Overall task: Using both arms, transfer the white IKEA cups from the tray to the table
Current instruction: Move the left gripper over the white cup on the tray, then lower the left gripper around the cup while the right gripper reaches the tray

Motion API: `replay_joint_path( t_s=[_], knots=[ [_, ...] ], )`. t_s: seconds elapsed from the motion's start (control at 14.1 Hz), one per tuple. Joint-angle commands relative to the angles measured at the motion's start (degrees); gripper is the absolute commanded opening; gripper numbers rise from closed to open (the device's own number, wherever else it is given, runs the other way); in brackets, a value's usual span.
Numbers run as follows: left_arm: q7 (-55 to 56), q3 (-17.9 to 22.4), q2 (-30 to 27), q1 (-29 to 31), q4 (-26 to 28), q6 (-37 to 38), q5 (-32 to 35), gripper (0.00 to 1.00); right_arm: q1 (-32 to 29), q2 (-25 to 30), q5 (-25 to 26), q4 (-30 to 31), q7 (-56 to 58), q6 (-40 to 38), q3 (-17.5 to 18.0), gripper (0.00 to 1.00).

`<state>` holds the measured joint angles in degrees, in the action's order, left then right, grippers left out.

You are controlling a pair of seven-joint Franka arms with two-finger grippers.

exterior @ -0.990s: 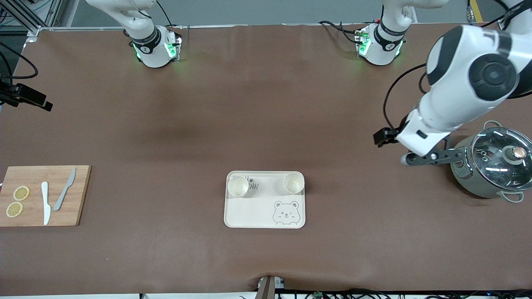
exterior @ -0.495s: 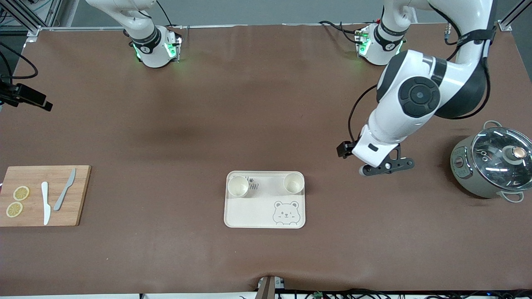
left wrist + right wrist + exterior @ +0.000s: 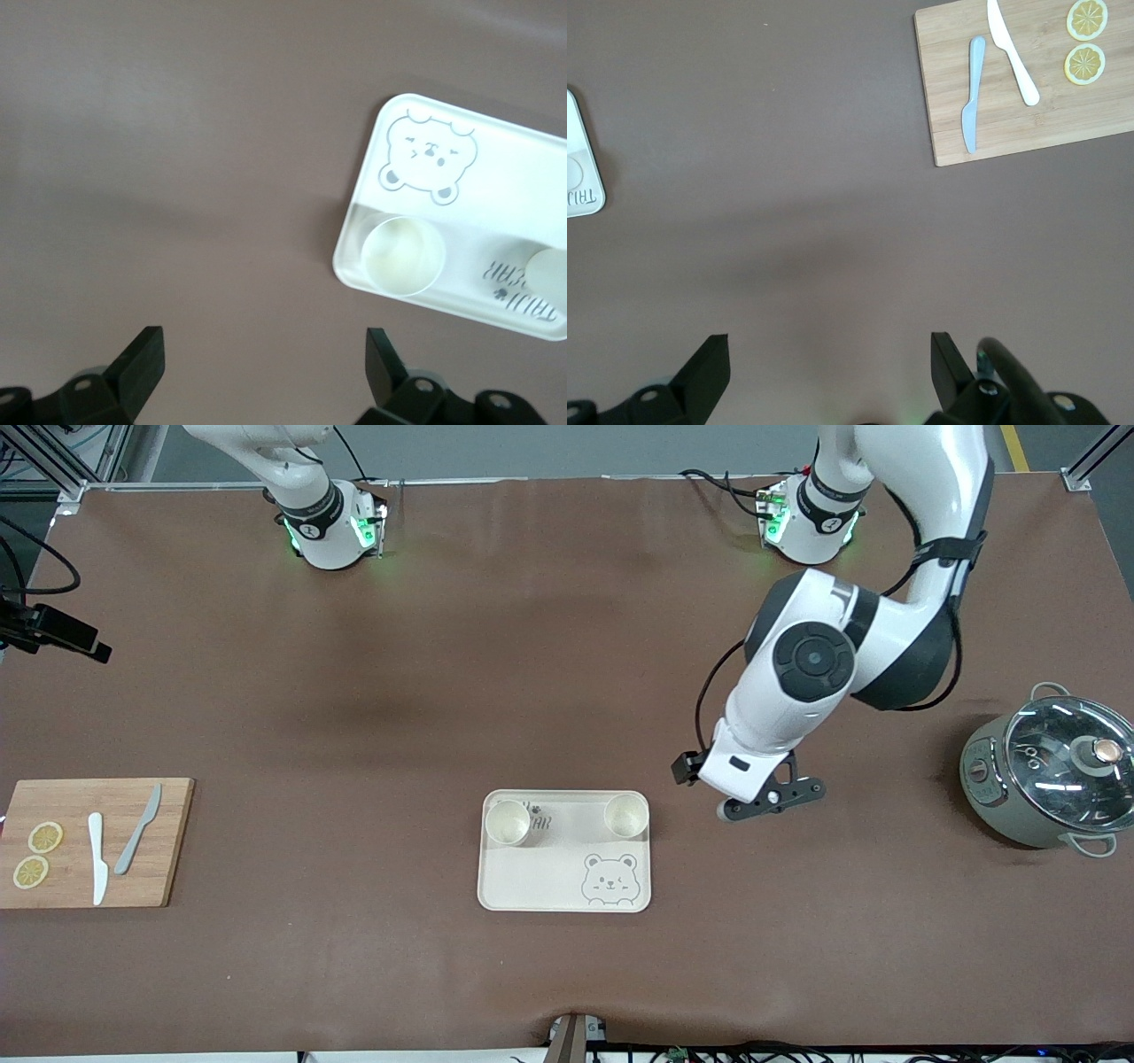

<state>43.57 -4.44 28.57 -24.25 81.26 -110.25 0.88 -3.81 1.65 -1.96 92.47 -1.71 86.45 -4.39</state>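
- Now the left arm has swung from over the grey-green pot (image 3: 1045, 779) toward the table's middle; the left gripper (image 3: 264, 372) hangs fingers apart over bare brown table (image 3: 567, 646), just beside the bear tray (image 3: 532, 886).
- Both white IKEA cups (image 3: 508, 822) (image 3: 626, 816) stand unmoved in the tray's corners farther from the front camera.
- Meanwhile the right arm waits; the right gripper (image 3: 829, 372) is spread.
- Nothing on the cutting board (image 3: 168, 841) at the right arm's end has shifted.
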Motion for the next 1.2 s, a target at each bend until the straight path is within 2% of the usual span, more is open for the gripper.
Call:
replay_joint_path(
  t_s=[0.0, 0.49, 0.71, 0.99, 1.06, 1.13],
  knots=[
    [1.96, 0.31, 2.97, -1.05, -2.33, -1.72, -1.06, 1.00, -1.90, -0.77, 0.11, -1.76, -0.05, -0.23, 0.79, 1.00],
    [4.77, 0.31, 8.33, -3.08, -2.07, -8.13, -0.97, 1.00, -3.04, -2.35, 0.11, -3.17, -0.66, -0.23, 0.79, 1.00],
    [9.06, 0.31, 11.50, -4.04, -1.98, -13.93, -0.80, 1.00, -2.96, -3.93, 0.29, -3.17, -0.58, 0.47, 0.79, 1.00],
    [9.70, 0.39, 14.05, -5.28, -1.98, -15.70, -0.53, 1.00, -2.96, -7.53, 0.46, -4.48, -0.49, 0.56, 0.88, 1.00],
    [9.70, 0.39, 14.14, -5.54, -1.90, -15.70, -0.53, 0.98, -3.04, -8.84, 0.38, -5.27, -0.49, 0.82, 0.88, 1.00],
    [9.70, 0.39, 14.49, -5.72, -1.81, -15.70, -0.53, 0.91, -3.04, -11.21, 0.29, -5.54, -0.40, 1.52, 0.88, 1.00]
  ],
)
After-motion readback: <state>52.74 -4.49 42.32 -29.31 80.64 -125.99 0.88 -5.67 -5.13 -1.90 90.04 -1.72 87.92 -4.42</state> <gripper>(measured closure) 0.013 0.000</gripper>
